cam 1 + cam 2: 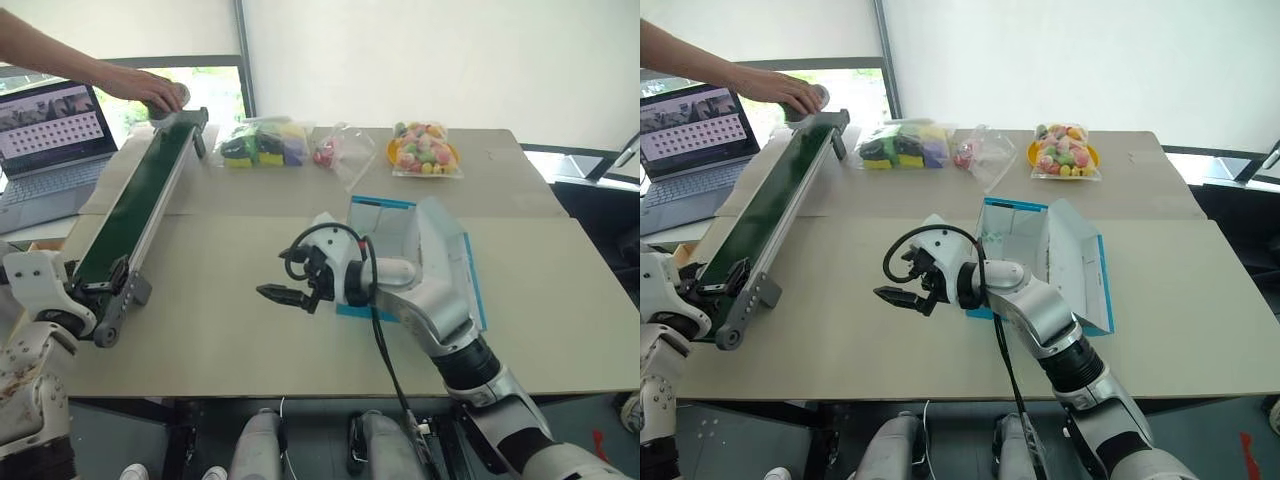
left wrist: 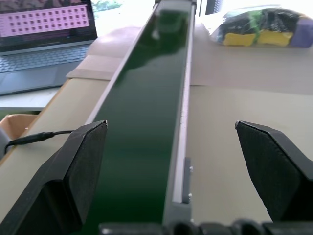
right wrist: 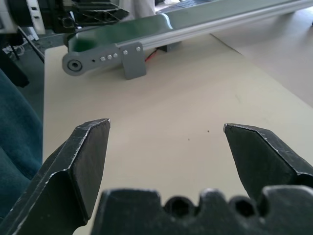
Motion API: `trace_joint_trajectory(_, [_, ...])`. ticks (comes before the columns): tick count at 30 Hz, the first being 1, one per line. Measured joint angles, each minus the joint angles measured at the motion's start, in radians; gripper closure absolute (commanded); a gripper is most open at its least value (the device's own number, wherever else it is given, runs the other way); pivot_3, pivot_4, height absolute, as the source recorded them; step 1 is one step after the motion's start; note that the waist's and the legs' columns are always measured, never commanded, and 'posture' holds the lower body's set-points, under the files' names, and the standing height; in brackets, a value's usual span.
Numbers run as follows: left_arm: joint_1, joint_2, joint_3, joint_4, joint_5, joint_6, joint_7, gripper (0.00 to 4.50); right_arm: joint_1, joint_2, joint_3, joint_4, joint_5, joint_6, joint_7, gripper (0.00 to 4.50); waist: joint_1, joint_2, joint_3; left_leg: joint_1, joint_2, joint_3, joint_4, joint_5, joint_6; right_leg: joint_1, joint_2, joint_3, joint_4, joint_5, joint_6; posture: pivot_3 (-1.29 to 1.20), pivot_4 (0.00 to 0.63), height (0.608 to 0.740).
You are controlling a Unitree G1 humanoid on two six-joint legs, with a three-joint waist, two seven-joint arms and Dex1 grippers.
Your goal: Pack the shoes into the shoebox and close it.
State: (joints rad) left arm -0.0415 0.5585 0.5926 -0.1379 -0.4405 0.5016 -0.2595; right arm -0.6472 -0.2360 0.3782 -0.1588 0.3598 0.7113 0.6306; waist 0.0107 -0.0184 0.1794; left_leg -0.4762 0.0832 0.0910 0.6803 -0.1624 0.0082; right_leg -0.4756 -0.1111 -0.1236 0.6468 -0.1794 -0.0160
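Behind the right pincer [image 1: 272,293], its arm partly hides the shoebox [image 1: 445,255].

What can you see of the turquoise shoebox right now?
The turquoise-blue cardboard shoebox stands open on the beige table, right of centre, its hinged flap lid tipped up and outward, showing a white inside. Thin turquoise edges line its walls and lid. No shoe can be seen inside, though the robot's right arm hides its front part. The open right gripper hangs over the table just to the box's left, holding nothing. Whether the arm touches the box cannot be told.
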Motion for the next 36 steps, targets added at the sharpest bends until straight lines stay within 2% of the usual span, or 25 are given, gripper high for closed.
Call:
trace_joint_trajectory(10, [-0.005, 0.0, -0.001, 0.007, 0.007, 0.0, 0.005, 0.0, 0.037, -0.013, 0.014, -0.028, -0.027, -0.017, 0.041, 0.11, 0.001, 0.0, 0.0, 0.0, 0.0, 0.0, 0.0, 0.0, 0.0, 0.0, -0.001, 0.0, -0.001, 0.0, 0.0, 0.0, 0.15, 0.681])
trace_joint_trajectory(36, [-0.017, 0.0, -0.036, 0.027, 0.02, 0.032, 0.004, 0.0, 0.036, 0.025, -0.001, -0.024, -0.065, -0.017, 0.015, 0.11, 0.001, 0.0, 0.0, 0.0, 0.0, 0.0, 0.0, 0.0, 0.0, -0.001, -0.001, 0.0, -0.001, 0.0, 0.0, 0.0, 0.15, 0.681])
